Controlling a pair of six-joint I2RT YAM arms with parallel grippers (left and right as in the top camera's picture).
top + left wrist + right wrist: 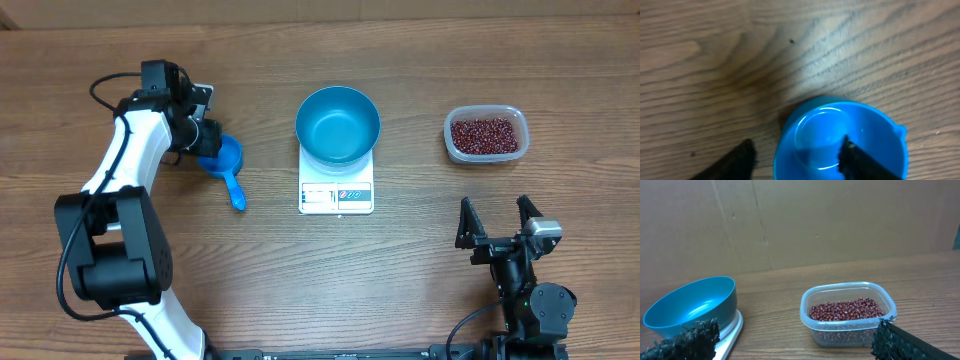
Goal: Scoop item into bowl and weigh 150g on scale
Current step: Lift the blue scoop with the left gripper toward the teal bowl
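The left wrist view shows the left gripper (796, 145), jaws apart astride the rim of the scoop (867, 130), while the right gripper (793, 327), jaws wide, faces beans (846, 310) in a tub (840, 336), bowl (695, 305) on scale (733, 330), wooden desk (922, 287), cardboard wall (840, 220).

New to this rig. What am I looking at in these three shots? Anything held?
Two robot arms, each ending in a two-finger gripper, work at a wooden table. One picture looks down from above; the other two come from cameras on each wrist. On the table: an empty blue bowl on a white scale, a clear tub of red-brown beans, a blue scoop. The left gripper straddles the scoop's rim, jaws apart; nothing is held yet. The right gripper sits open.
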